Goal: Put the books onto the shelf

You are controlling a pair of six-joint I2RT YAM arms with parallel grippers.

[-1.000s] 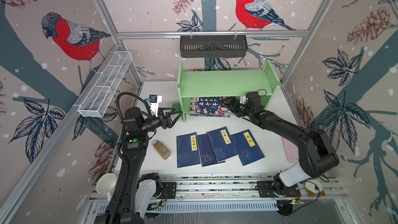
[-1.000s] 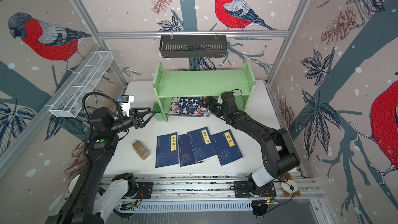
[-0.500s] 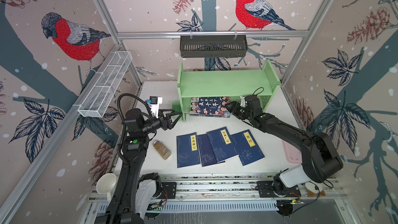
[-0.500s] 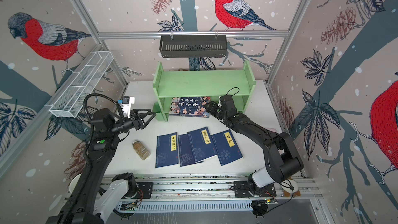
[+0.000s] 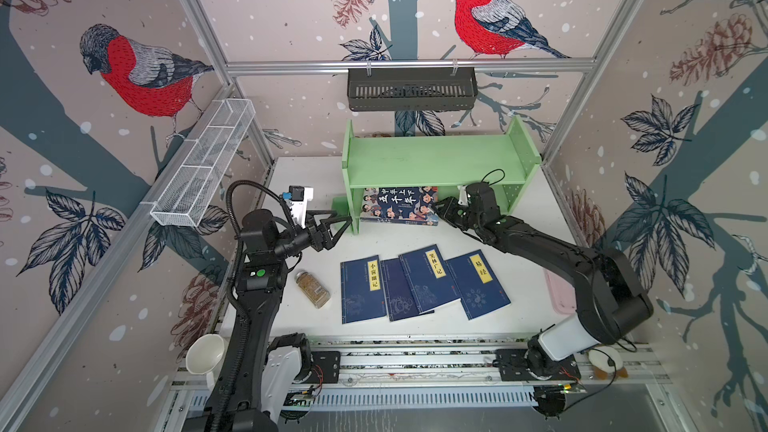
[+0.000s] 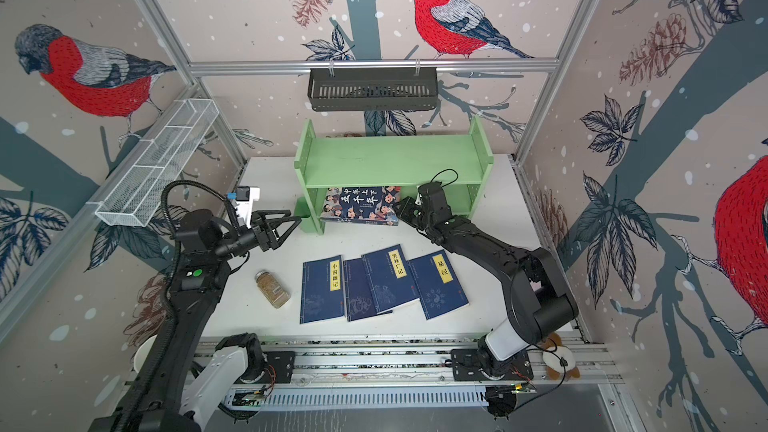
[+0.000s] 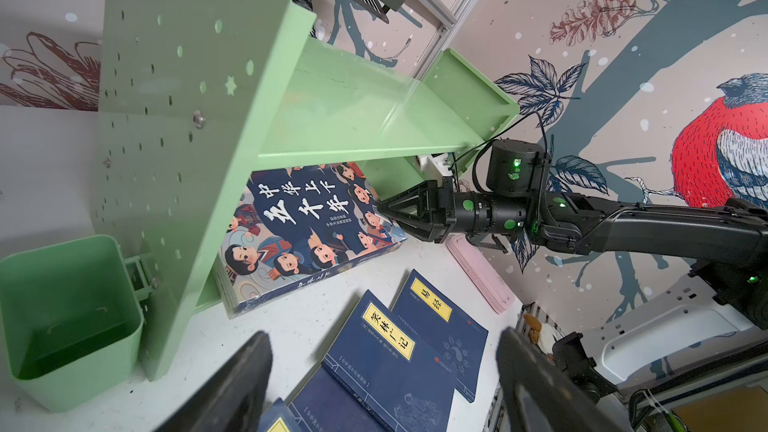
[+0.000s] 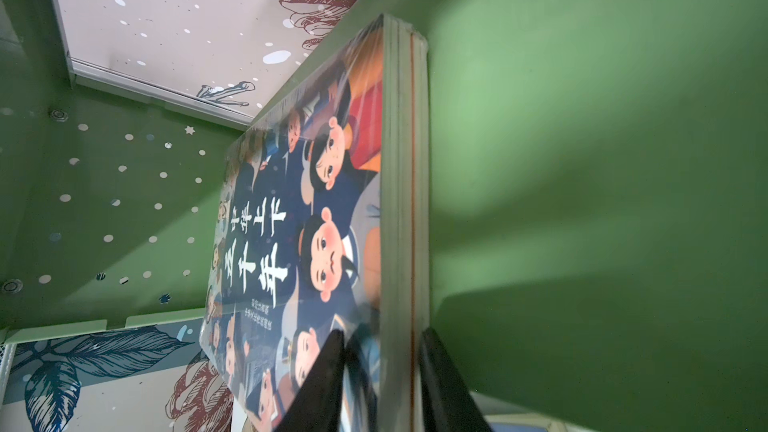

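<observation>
The cartoon-cover book (image 5: 399,205) (image 6: 359,205) lies flat on the lower tier of the green shelf (image 5: 432,155), its front edge sticking out over the table. My right gripper (image 5: 434,207) (image 8: 382,367) is shut on that book's right edge, one finger on the cover and one beneath, as the right wrist view shows. Several navy-blue books (image 5: 430,276) (image 7: 386,351) are fanned out flat on the table in front. My left gripper (image 5: 343,222) (image 7: 384,351) hangs open and holds nothing, just left of the shelf's left side panel (image 7: 187,97).
A small green cup (image 7: 70,317) hangs on the shelf's left panel. A spice jar (image 5: 312,288) lies left of the navy books. A pink tray (image 5: 559,292) sits at the table's right edge. A black basket (image 5: 411,89) and white wire basket (image 5: 203,164) hang on the frame.
My right gripper's jaws have closed from wide open onto the cartoon book's right edge. The left arm has stayed where it was, open.
</observation>
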